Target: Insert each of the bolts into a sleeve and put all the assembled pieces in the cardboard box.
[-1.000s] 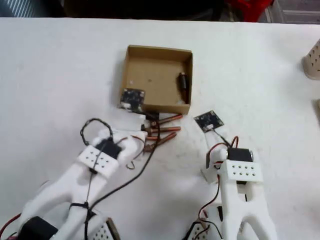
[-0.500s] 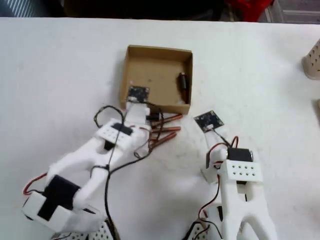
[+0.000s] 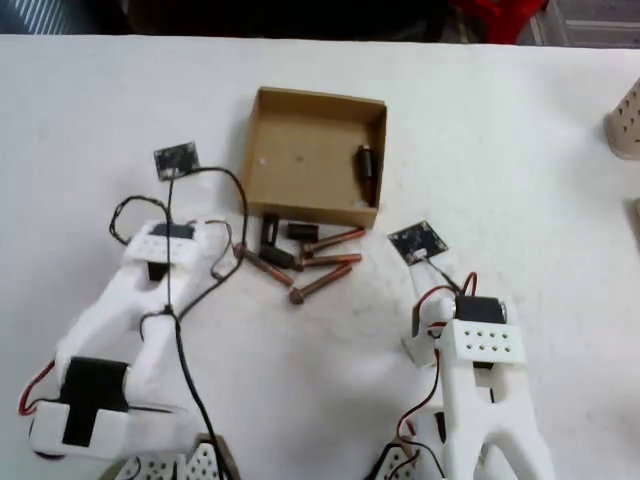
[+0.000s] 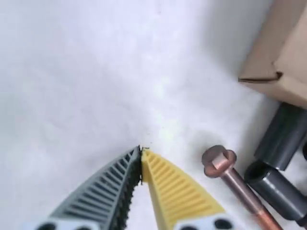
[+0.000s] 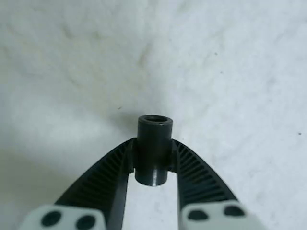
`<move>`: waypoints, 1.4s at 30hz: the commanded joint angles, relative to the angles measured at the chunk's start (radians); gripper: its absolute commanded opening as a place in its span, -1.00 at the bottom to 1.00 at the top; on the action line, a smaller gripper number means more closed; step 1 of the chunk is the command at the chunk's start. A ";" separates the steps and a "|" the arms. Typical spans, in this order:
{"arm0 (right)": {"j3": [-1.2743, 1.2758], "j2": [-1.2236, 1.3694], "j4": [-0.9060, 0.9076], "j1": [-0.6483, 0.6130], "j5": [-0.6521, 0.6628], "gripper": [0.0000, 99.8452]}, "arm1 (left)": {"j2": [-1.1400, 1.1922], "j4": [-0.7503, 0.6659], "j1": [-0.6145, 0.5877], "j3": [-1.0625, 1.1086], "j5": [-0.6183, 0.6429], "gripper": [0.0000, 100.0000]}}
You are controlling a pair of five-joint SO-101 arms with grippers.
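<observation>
The cardboard box (image 3: 310, 98) stands open at mid-table, with one dark assembled piece (image 3: 366, 172) lying against its right wall. In front of it lie several copper bolts (image 3: 333, 260) and black sleeves (image 3: 271, 229). My left gripper (image 4: 141, 153) is shut with nothing in it, its tip on the table just beside the nearest bolt's head (image 4: 218, 161) and two sleeves (image 4: 280, 139); from above the left gripper (image 3: 230, 252) sits left of the pile. My right gripper (image 5: 152, 155) is shut on a black sleeve (image 5: 154, 143) held upright; the right gripper (image 3: 420, 335) is to the right of the pile.
A beige perforated block (image 3: 625, 120) stands at the table's right edge. Loose black cables (image 3: 215, 190) loop around the left arm. The box's corner (image 4: 261, 76) is close to the left gripper. White tabletop lies open left of the box.
My left arm has swung back and to the left, off the pile, uncovering the bolts and sleeves; one bolt and a sleeve now lie farther left. The right arm has kept still.
</observation>
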 commanded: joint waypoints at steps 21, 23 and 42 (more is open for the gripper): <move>-0.005 -0.022 -0.010 0.005 0.017 -0.97 | -0.064 0.038 0.268 0.020 -0.005 -0.72; -0.005 -0.022 -0.010 0.008 0.017 -0.97 | 0.005 0.040 0.259 -0.017 -0.003 -0.68; -0.005 -0.022 -0.010 0.008 0.017 -0.97 | 0.081 0.109 0.048 -0.114 0.081 -0.59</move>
